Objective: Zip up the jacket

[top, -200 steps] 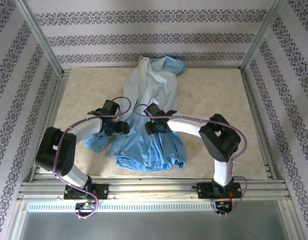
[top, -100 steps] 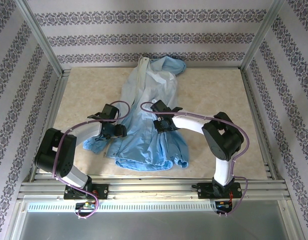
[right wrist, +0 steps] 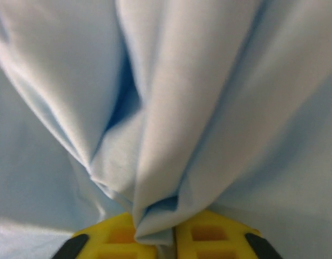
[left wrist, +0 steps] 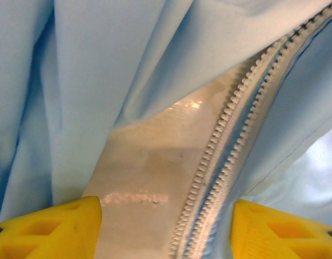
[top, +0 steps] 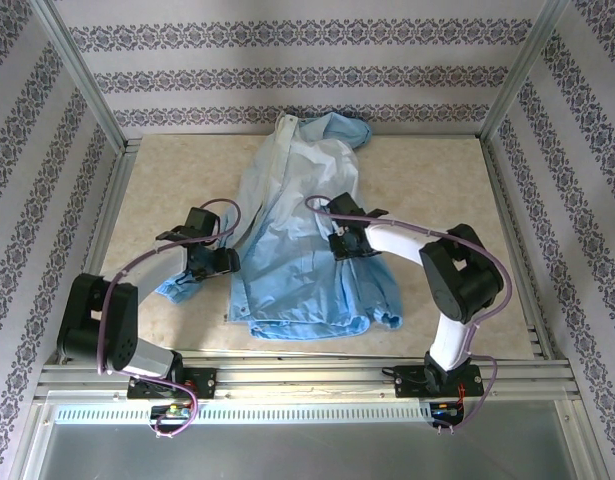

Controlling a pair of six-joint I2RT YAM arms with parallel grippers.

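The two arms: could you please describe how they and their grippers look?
The left arm and right arm have white tubular links, black joint housings and a looping purple cable each. The left gripper and right gripper carry yellow finger pads with recessed square pockets.

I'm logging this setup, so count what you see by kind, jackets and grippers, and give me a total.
Jacket: 1
Grippers: 2, the left gripper and the right gripper
Total: 3
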